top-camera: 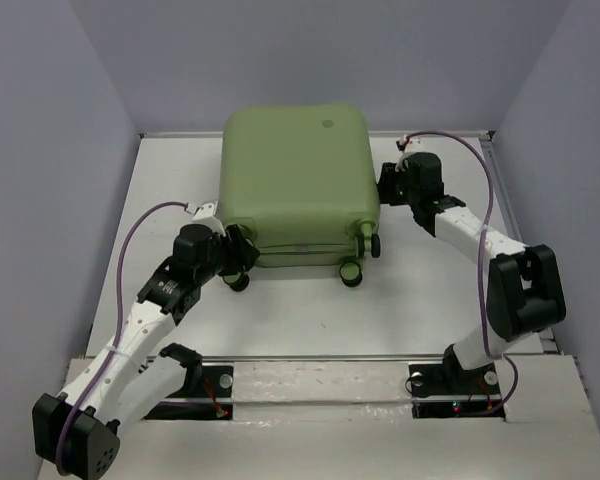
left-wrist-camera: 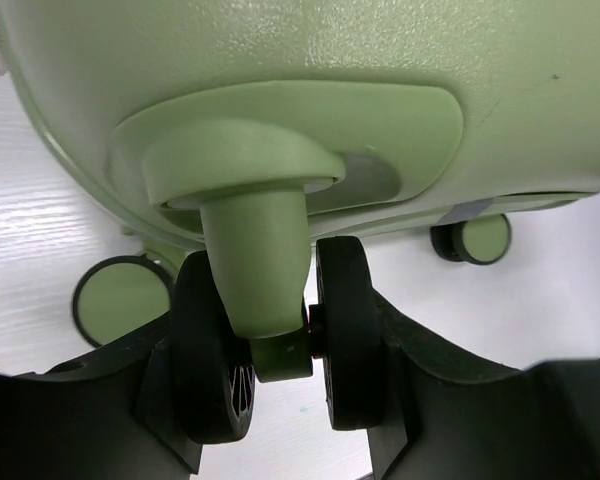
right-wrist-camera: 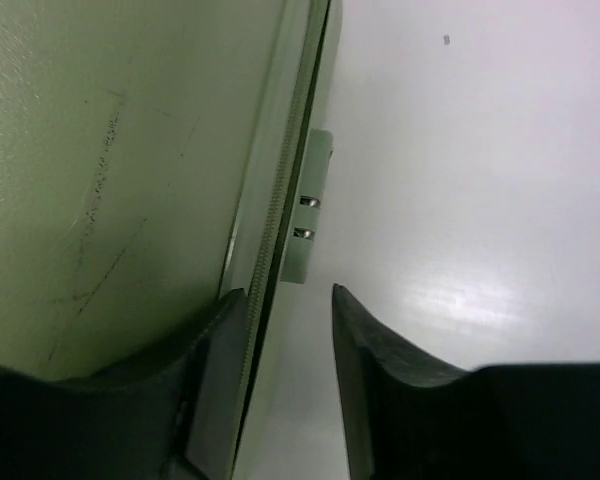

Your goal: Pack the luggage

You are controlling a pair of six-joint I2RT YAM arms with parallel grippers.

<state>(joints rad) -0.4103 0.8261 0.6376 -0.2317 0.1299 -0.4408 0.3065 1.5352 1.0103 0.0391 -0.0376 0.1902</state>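
Note:
The luggage (top-camera: 295, 170) lies flat and closed at the middle of the table, a pale sage-green hard shell (left-wrist-camera: 280, 60) with its wheels toward me. My left gripper (top-camera: 238, 262) is at its near-left corner. In the left wrist view it (left-wrist-camera: 280, 365) is shut on a caster (left-wrist-camera: 255, 250), a finger pressed on each of the twin black wheels (left-wrist-camera: 348, 340). My right gripper (top-camera: 388, 185) is at the case's right side. Its jaws (right-wrist-camera: 286, 295) stand open; one finger (right-wrist-camera: 215, 360) lies against the shell (right-wrist-camera: 110, 150) at the zipper seam, and bare table shows in the gap.
Two more casters (top-camera: 351, 270) (top-camera: 372, 243) stick out at the case's near-right corner. A small green fitting with two metal pins (right-wrist-camera: 310, 225) sits on the seam ahead of the right fingers. White table (top-camera: 430, 300) surrounds the case; grey walls enclose it.

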